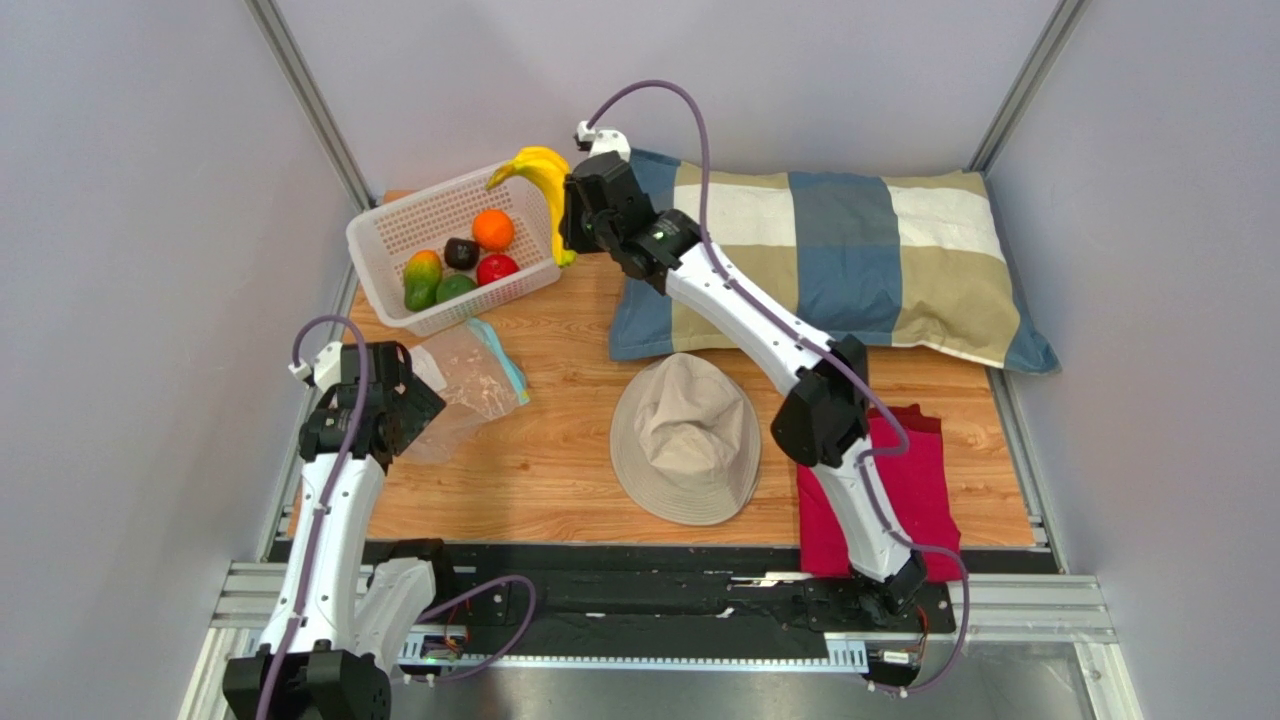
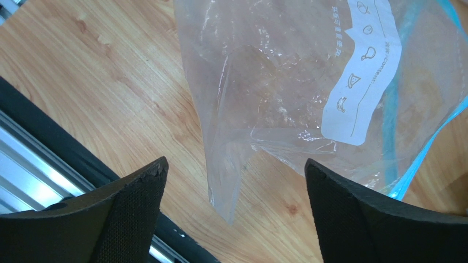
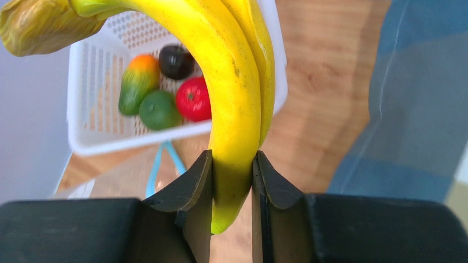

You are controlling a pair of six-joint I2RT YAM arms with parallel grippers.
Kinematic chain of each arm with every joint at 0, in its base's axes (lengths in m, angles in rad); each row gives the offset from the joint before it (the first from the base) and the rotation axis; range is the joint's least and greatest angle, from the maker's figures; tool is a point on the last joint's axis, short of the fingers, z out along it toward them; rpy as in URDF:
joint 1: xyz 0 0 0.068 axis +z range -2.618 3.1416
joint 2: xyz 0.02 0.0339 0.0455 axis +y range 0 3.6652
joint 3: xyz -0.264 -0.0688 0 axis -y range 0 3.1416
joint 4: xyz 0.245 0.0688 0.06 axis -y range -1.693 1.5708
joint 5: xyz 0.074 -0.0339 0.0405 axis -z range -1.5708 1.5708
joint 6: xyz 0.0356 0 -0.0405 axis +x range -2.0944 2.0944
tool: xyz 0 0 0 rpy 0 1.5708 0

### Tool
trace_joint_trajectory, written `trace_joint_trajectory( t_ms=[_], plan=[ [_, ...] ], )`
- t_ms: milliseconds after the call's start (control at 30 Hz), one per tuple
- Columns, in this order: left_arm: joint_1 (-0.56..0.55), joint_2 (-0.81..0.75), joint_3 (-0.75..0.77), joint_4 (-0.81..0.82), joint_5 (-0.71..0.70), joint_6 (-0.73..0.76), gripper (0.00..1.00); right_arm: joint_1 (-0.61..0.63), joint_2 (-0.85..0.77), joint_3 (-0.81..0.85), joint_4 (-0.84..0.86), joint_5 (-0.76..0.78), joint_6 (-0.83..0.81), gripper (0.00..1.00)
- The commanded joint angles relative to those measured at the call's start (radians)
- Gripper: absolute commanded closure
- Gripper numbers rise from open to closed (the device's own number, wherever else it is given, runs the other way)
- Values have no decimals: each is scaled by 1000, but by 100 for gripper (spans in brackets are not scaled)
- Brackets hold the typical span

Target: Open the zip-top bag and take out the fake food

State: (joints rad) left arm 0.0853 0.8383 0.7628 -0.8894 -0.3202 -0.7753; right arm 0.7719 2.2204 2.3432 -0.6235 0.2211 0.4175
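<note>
Yellow bananas (image 3: 230, 82), judged the last piece outstanding, are clamped by the right end effector (image 3: 232, 164) over the white basket (image 1: 376, 240) holding the other fake food (image 1: 458, 258). The zip-top bag (image 1: 469, 383), apparently empty, is spread on the table (image 1: 571, 465) beneath the wide-open left end effector (image 2: 235, 167).

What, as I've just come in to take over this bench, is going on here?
The right tool grips a bunch of yellow bananas by the tip end, beside the white mesh basket, which holds an orange, mango, red apple, a green piece and a dark one. The left tool is open above the clear zip-top bag, which lies on the wooden table and looks empty.
</note>
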Motion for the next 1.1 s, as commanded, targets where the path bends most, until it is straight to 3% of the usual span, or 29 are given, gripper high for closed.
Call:
trace_joint_trajectory(
  t_ms=[0, 267, 367, 400, 467, 633, 700, 800, 967, 1067],
  plan=[
    [5, -5, 78, -81, -5, -70, 1, 0, 129, 93, 364, 118, -55, 100],
    [5, -61, 122, -128, -63, -29, 1, 4, 288, 162, 504, 69, -146, 98],
    [4, -70, 164, -123, -48, 20, 2, 3, 330, 162, 545, 73, -157, 88],
    [5, -70, 174, -121, -45, 34, 2, 1, 344, 182, 553, 76, -154, 77],
    [5, -76, 196, -131, -46, 50, 2, 0, 390, 209, 553, 75, -155, 67],
    [5, -107, 211, -100, 52, 73, 4, 1, 423, 245, 570, 64, -134, 20],
    [4, -69, 225, -71, 131, 47, 5, 1, 406, 249, 529, 64, -119, 12],
    [-15, -25, 242, -7, 237, 25, 7, 1, 311, 182, 455, 84, -88, 9],
    [-208, 41, 361, 43, 201, 21, 5, 1, 93, -27, 294, 89, 38, 2],
    [-303, 110, 415, 87, 228, 16, 2, 1, -57, -106, 104, 43, 127, 0]
  ],
)
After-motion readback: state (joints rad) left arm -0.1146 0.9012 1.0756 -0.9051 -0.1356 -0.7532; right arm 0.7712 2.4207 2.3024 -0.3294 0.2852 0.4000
